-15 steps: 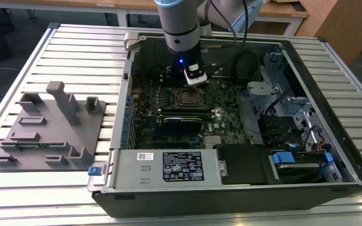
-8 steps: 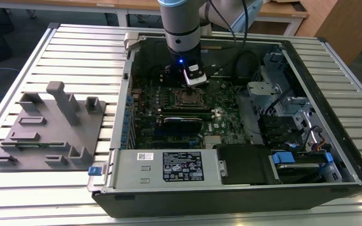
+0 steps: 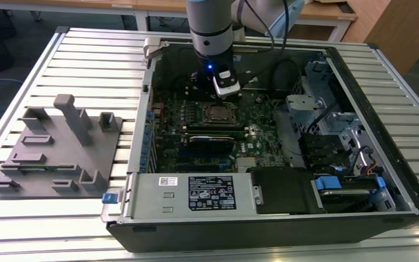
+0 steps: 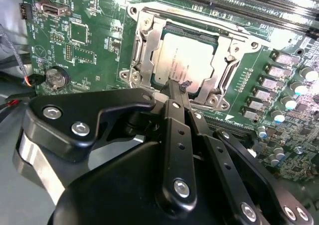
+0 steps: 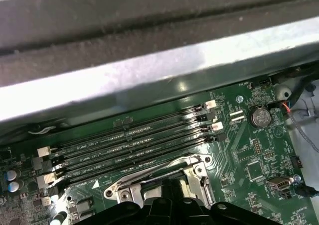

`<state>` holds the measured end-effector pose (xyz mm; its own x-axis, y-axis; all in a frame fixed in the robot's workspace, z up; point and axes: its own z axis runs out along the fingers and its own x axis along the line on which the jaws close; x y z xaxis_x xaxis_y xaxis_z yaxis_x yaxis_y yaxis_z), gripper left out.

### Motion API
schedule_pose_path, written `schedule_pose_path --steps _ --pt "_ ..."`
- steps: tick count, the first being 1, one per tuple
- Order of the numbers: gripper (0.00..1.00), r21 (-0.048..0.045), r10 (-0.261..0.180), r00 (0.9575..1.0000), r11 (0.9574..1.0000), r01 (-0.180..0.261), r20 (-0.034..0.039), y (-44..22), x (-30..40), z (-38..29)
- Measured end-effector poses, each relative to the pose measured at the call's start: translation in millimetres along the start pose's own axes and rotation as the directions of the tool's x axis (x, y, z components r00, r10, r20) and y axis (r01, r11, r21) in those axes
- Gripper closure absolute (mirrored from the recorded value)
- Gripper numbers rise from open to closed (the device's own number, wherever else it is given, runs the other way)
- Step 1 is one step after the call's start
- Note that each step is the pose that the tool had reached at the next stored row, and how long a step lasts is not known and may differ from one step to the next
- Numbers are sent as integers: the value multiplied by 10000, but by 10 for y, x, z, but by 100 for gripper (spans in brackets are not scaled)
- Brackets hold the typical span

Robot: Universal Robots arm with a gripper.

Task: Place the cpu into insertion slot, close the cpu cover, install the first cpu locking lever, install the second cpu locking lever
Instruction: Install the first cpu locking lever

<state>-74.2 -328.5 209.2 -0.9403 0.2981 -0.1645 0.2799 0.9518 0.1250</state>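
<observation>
The arm reaches down into the open computer case, which lies on its side on the slatted bench. In the exterior view the tool hangs right over the slot on the green board.

In the second wrist view the tool has its black fingers drawn together to a narrow point, and nothing is held between them. That clenched tip sits at the near edge of the slot, touching or just shy of the metal there; I can't tell which. A closed tip makes sense here: a thin point suits pushing on slim metal parts better than a spread pair of fingers would.

The cpu is already home. Its pale grey top lies flat and square inside the slot. The cover is down over it, the silvery frame lying around the chip's edges with the middle cut-out showing the chip. So placement looks done, and the cover looks closed.

The levers are harder to call. Thin metal runs along the slot's sides, but whether either one is latched isn't clear.

In the first wrist view the long black memory slots run just beside the slot, with the case wall beyond. A grey fixture stands on the bench at the exterior view's left, well apart from the work.
</observation>
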Motion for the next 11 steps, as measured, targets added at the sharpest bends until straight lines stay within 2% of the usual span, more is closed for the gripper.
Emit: schedule_pose_path --steps 3,4,8,9,11 --pt "90 1 0 10000 10000 0 -3 0 0 -1" --pt "90 13 1 10000 10000 -1 -39 0 -1 -1" --pt "90 200 30 9989 9998 -20 -465 1 -5 6" --pt "90 234 36 9985 9997 -24 -541 1 -6 7" --pt "90 241 39 9985 9997 -26 -553 1 -5 6"
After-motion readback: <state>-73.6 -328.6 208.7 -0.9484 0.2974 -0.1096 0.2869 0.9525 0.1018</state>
